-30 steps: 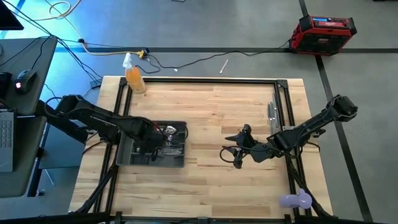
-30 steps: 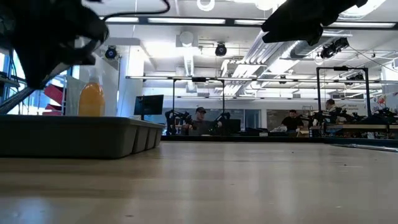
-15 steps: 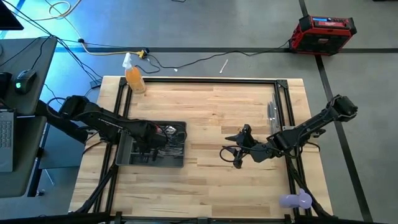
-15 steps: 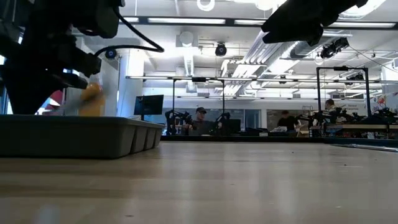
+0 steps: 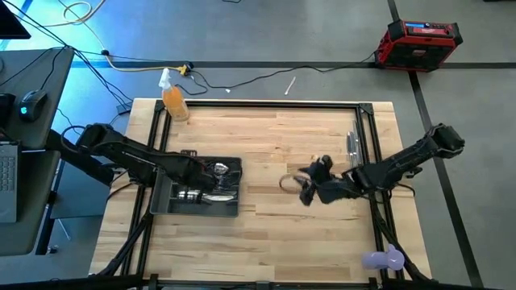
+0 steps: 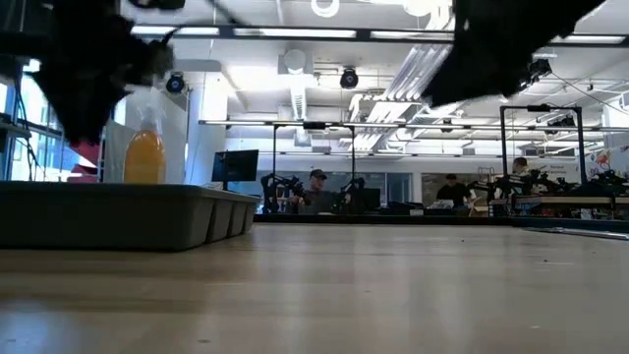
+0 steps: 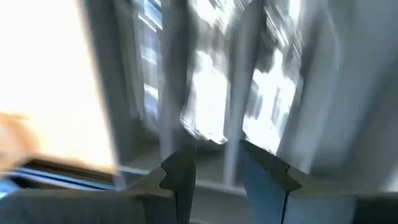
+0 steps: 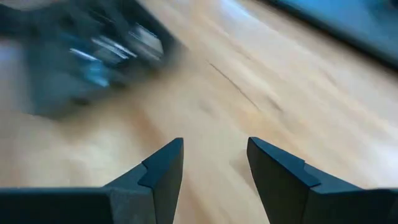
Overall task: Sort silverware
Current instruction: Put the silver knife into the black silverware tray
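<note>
The dark grey tray (image 5: 165, 197) lies at the table's left, with shiny silverware (image 5: 218, 170) in its compartments. More silverware (image 5: 352, 145) lies by the table's right rail. My left gripper (image 5: 201, 174) hovers over the tray, pointing down; in the left wrist view its fingers (image 7: 214, 171) stand open with nothing between them, above blurred silverware (image 7: 205, 106). My right gripper (image 5: 295, 182) hangs open over bare wood right of the tray, its fingers (image 8: 214, 165) empty.
An orange spray bottle (image 5: 174, 101) stands at the far left corner and a purple object (image 5: 384, 259) at the near right edge. Black rails (image 5: 266, 105) frame the table. Bare wood lies between the tray and the right-hand silverware.
My left gripper dipped toward the tray's near part, then rose and came back over its middle. My right gripper has swung toward the table's far edge and rolled at the wrist, still empty.
</note>
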`<state>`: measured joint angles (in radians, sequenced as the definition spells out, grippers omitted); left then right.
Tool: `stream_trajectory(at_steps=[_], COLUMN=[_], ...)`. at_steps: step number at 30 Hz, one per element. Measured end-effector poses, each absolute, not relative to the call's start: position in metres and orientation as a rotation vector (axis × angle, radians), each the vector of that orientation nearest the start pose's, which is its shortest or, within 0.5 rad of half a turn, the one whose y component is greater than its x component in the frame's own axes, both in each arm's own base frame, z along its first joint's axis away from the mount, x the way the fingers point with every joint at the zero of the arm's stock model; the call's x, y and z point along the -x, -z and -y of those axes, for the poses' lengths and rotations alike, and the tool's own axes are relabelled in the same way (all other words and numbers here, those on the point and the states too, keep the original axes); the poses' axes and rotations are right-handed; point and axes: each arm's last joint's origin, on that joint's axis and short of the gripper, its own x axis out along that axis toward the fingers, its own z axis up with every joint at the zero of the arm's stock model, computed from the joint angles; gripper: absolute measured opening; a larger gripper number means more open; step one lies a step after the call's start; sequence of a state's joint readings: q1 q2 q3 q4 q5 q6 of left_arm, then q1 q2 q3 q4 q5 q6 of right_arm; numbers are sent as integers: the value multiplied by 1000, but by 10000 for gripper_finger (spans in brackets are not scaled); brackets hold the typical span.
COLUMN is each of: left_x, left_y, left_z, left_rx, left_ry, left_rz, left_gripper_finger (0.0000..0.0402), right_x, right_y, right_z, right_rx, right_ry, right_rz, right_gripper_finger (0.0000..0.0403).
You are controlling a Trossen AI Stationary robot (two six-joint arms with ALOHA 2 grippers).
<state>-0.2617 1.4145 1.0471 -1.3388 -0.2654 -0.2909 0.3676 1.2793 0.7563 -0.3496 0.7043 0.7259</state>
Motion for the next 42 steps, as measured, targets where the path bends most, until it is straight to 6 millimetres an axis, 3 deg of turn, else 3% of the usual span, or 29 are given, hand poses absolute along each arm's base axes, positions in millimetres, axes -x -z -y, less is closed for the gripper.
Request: stream_trajectory(at_steps=[6,12,19,26,33,42], left_x=[-225,-247,-260,-260,-259,-258], left_y=[-268,-281,-287,-285,-285,-285], left_z=[59,68,73,72,74,78], left_rx=[-265,-291,-300,-297,-298,-296], left_ry=[-417,-398,-342,-351,-342,-331], left_rz=[-1222,-928,-810,-811,-812,-811], left_gripper_finger=[103,103,103,104,104,104], right_x=[-202,-184,-180,-183,-187,-185], right_y=[-194,-189,-168,-134,-108,-103], right_z=[-11,23,36,43,53,59], right_rx=[-466,-509,-397,-328,-323,-430], right_ry=[967,1181,1307,1433,1431,1356], right_rz=[-980,-1176,-1447,-1705,-1810,-1776], right_gripper_finger=[169,141,14,1,0,0])
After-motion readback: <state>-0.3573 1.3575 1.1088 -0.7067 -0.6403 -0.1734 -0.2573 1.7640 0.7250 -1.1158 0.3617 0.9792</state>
